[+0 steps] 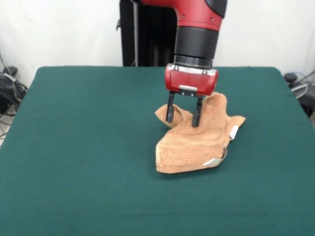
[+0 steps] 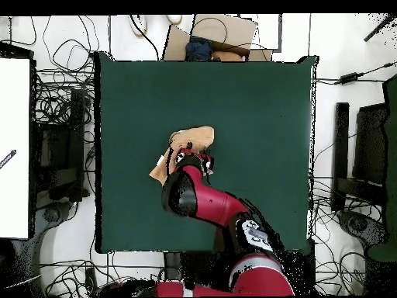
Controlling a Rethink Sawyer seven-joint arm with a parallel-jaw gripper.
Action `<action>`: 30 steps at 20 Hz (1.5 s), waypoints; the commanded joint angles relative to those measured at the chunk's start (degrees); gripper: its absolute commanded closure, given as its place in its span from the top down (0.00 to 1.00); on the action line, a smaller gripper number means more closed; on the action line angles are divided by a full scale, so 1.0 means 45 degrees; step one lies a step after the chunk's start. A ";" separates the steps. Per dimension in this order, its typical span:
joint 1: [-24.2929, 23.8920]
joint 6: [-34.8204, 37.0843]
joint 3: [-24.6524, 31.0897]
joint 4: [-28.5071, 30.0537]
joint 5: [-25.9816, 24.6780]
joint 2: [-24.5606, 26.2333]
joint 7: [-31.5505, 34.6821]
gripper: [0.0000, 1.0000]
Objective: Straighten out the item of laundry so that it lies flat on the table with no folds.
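Towel (image 1: 194,142) lying crumpled on the green tabletop (image 1: 78,147), a little off centre, well clear of every edge. In the front view it is sitting slightly toward that view's right edge of the tabletop; in the overhead view it is sitting just past the middle, toward the edge opposite my base. It is not lying flat: the cloth is bunching into a rough lump, with one raised hump at the side nearer my pedestal and a folded flap running down toward the opposite edge. White tags (image 1: 234,132) are showing along the side of the towel facing the front view's right edge, and a pale border band is curling at the corner below them.

My pincer (image 1: 184,118) is hanging at a tilt over the raised part of the towel, my red wrist housing above it. My two dark fingers (image 1: 170,112) are standing spread apart, with a small ridge of cloth rising in the gap between them. The tips are reaching down to the towel's surface, but I am not pinching the cloth; both fingers are showing daylight on their inner sides.

In the overhead view my arm (image 2: 203,200) is reaching out from the tabletop's near edge and covering much of the towel, so only its far part and one side corner are showing there.
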 commanded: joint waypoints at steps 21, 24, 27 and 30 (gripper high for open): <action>-0.1388 -0.0746 0.3120 0.0459 -0.2351 0.0478 0.3177 1.00; -0.1454 -0.0805 0.3149 0.0447 -0.2446 0.0612 0.3207 1.00; -0.1546 -0.0815 0.3185 0.0510 -0.2545 0.0624 0.3240 1.00; -0.1667 -0.0870 0.3205 0.0514 -0.2628 0.0706 0.3177 1.00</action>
